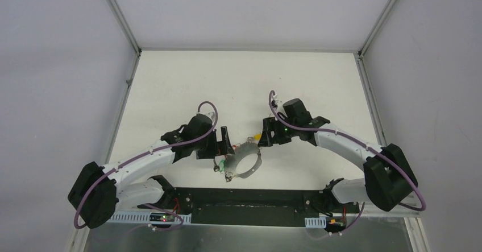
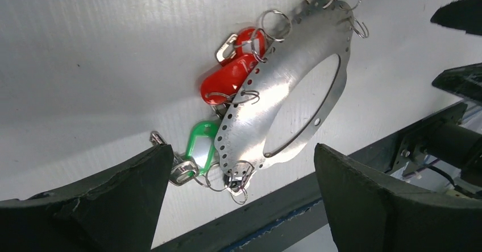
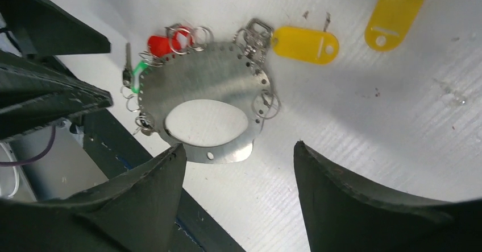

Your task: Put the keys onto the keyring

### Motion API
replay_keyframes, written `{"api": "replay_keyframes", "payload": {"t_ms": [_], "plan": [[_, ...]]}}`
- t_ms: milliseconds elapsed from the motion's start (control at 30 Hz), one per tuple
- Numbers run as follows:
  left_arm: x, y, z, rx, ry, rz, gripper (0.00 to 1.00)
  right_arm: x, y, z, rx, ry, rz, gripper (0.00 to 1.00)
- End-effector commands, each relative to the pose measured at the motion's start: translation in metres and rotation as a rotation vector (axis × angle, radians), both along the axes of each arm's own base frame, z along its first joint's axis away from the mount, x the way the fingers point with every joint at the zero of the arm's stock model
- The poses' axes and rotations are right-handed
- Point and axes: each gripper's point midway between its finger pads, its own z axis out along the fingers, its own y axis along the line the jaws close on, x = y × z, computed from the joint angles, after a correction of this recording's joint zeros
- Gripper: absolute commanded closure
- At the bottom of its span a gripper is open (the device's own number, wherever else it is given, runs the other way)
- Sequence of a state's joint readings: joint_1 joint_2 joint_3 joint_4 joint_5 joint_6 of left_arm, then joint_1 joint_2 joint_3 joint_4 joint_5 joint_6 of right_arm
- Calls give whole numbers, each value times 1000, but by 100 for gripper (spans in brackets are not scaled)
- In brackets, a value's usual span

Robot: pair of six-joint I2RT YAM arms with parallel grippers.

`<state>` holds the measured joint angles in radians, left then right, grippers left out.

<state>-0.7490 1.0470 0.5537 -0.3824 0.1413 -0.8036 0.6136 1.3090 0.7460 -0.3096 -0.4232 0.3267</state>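
1. My left gripper (image 2: 241,149) gapes empty. The flat silvery perforated keyring (image 2: 256,115) lies just ahead, with a red-tagged key (image 2: 230,75) and a green-tagged key (image 2: 202,144) on its rim.
2. Only my right wrist view shows two yellow plastic tags (image 3: 304,44), beyond the parted, empty right gripper (image 3: 239,145).

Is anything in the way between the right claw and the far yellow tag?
Nothing visible. Only bare table lies between the open right gripper and that yellow tag; the keyring sits off to the side.
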Motion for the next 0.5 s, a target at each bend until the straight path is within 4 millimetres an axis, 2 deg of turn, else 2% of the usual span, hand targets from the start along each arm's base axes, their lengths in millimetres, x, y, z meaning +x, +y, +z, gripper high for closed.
{"api": "replay_keyframes", "payload": {"t_ms": [0, 233, 467], "plan": [[5, -10, 14, -110, 106, -6, 1, 4, -7, -12, -81, 45, -20, 30], [15, -14, 21, -114, 101, -21, 2, 0, -4, -17, -49, 208, -159, 38], [15, -12, 18, -110, 104, 4, 2, -2, 8, -21, 82, 411, -334, 40]]}}
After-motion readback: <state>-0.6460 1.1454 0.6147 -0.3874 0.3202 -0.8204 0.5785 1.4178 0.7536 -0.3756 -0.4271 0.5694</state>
